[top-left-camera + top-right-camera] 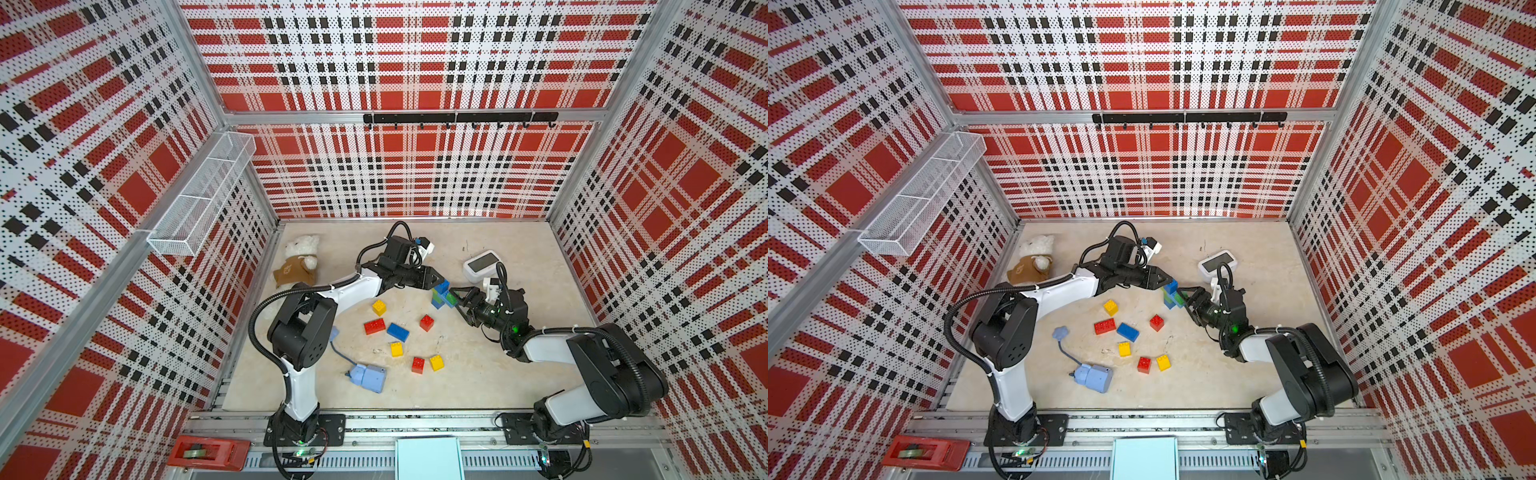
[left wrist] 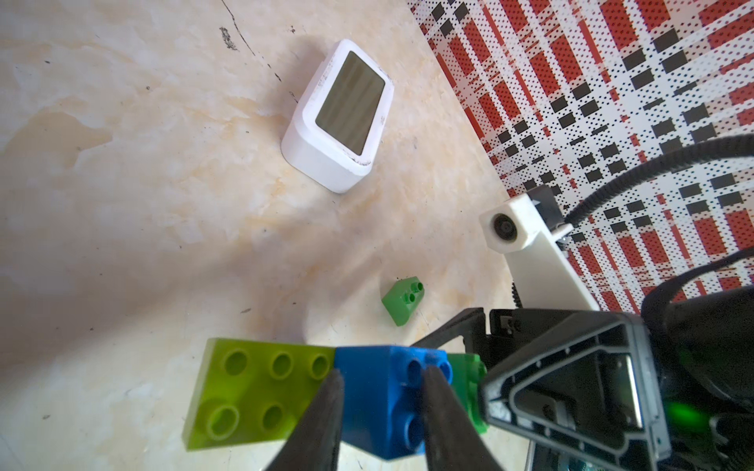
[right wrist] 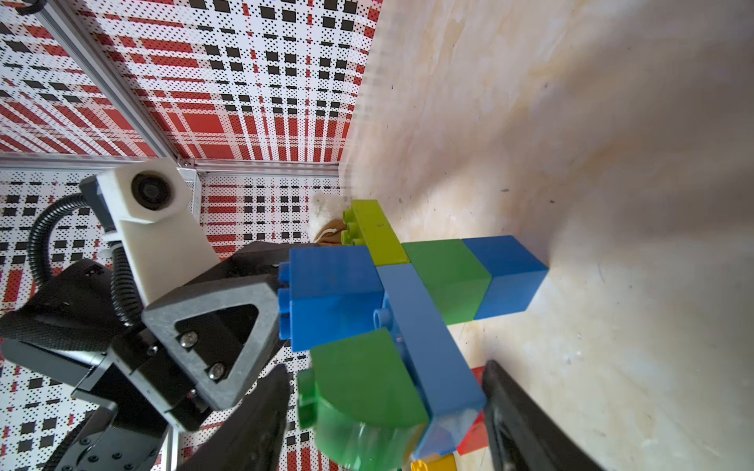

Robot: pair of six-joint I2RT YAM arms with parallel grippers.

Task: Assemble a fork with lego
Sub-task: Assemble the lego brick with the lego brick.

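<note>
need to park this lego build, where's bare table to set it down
Free: front table between the yellow brick and the right arm's base; also between the white clock and the right wall. Crowded: loose bricks mid-table, and the pale-blue box beside the left arm.

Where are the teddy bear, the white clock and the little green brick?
teddy bear (image 1: 303, 246), in a top view, white head
white clock (image 2: 351, 104), left wrist view, dark screen
little green brick (image 2: 398, 306), left wrist view, its side

Left arm (image 1: 301, 390), right arm (image 1: 548, 347) alike: white links, black joints, ribbed black cables (image 1: 253, 320), black base plates (image 1: 332, 430), white wrist cameras (image 3: 143, 195); left gripper (image 1: 439, 284) frame grey, triangular, two screws; green light (image 1: 515, 329) on right wrist.
</note>
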